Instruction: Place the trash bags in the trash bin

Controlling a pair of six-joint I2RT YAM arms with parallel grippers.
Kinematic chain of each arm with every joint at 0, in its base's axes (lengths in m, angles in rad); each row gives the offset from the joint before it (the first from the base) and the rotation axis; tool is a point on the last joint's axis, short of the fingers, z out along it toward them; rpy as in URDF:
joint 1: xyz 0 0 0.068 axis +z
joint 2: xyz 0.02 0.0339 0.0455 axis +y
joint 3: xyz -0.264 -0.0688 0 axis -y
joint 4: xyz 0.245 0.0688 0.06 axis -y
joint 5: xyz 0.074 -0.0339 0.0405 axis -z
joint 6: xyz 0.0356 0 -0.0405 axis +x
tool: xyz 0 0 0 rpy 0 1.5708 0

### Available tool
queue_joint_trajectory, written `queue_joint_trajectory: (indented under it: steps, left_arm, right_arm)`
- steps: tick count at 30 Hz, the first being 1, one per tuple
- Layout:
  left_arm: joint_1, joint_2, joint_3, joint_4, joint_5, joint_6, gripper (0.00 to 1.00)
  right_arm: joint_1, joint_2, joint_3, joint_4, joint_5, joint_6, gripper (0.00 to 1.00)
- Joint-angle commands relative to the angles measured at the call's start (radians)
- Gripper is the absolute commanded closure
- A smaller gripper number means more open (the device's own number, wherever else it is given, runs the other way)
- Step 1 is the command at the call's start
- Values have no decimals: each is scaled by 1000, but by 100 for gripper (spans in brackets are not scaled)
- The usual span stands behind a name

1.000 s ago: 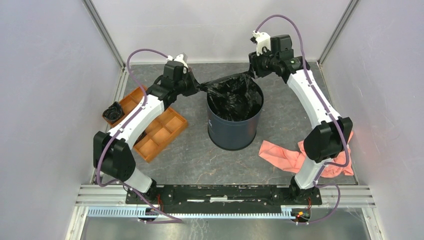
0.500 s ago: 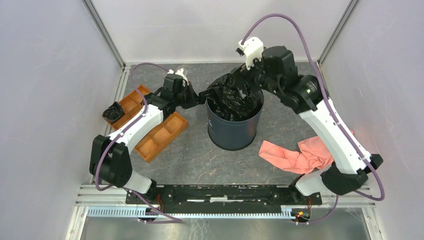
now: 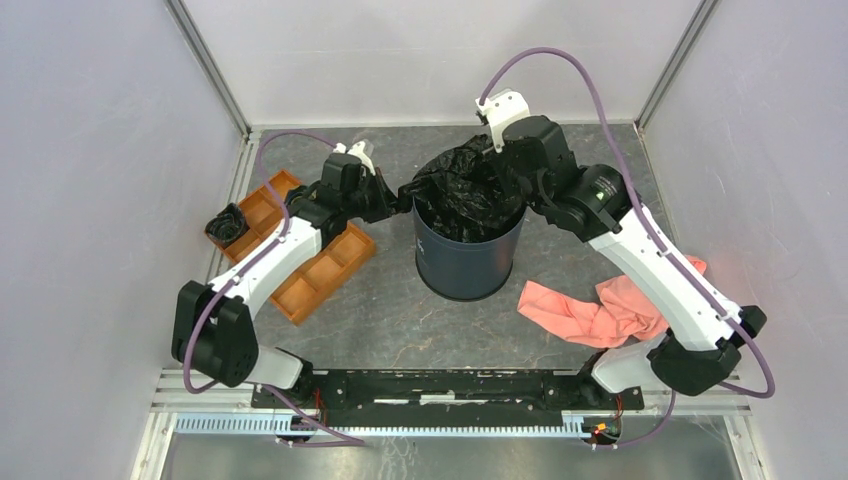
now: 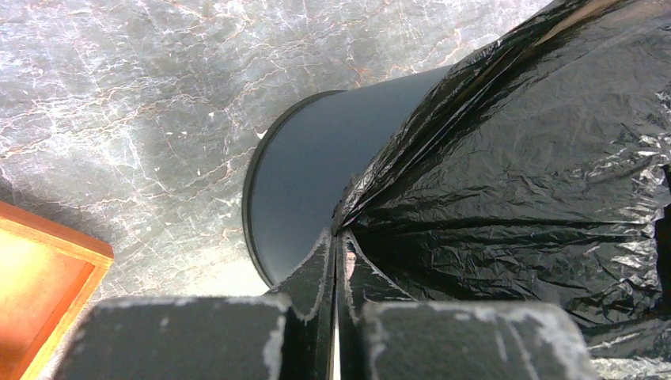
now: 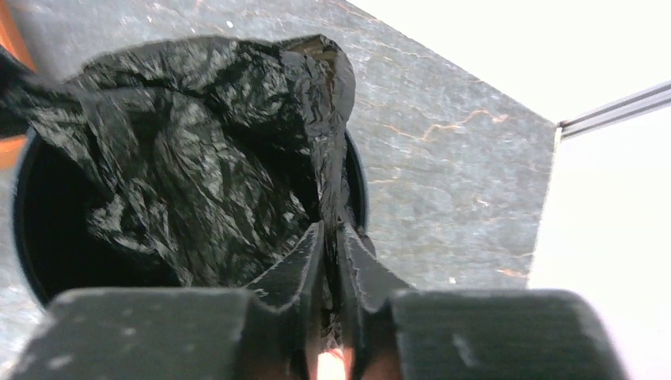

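The dark navy trash bin stands mid-table with a large black trash bag bunched in its mouth and rising above the rim. My left gripper is shut on the bag's left edge just outside the rim; in the left wrist view the film fans out from the closed fingertips beside the bin wall. My right gripper is at the far right rim, shut on a fold of the bag that runs between its fingers. A small black trash bag wad lies in the orange tray.
The orange compartment tray lies left of the bin, under my left arm. A pink cloth lies right of the bin beneath my right arm. Grey walls enclose the table on three sides.
My right arm rose near the bin's far rim, and its partly open jaws closed on the bag. My left gripper kept its grip and shifted slightly down and toward me.
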Motion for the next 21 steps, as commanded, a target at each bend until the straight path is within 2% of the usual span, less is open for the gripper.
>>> queue_joint_trajectory:
  steps: [1, 2, 7, 11, 21]
  left_arm:
    - [4, -51, -15, 38, 16, -52, 98]
    - [4, -53, -21, 38, 16, -55, 98]
    - [4, -67, -35, 32, 24, -61, 98]
    - [4, -78, -49, 35, 33, -68, 98]
    - [3, -126, -154, 57, 95, -105, 98]
  right_arm:
    - [-71, -43, -56, 162, 5, 41, 93]
    - [-126, -41, -78, 181, -50, 46, 99]
    - [-339, -33, -213, 283, -240, 76, 100]
    - [-447, -21, -330, 359, -290, 75, 100]
    - [-490, -105, -684, 519, -493, 91, 98]
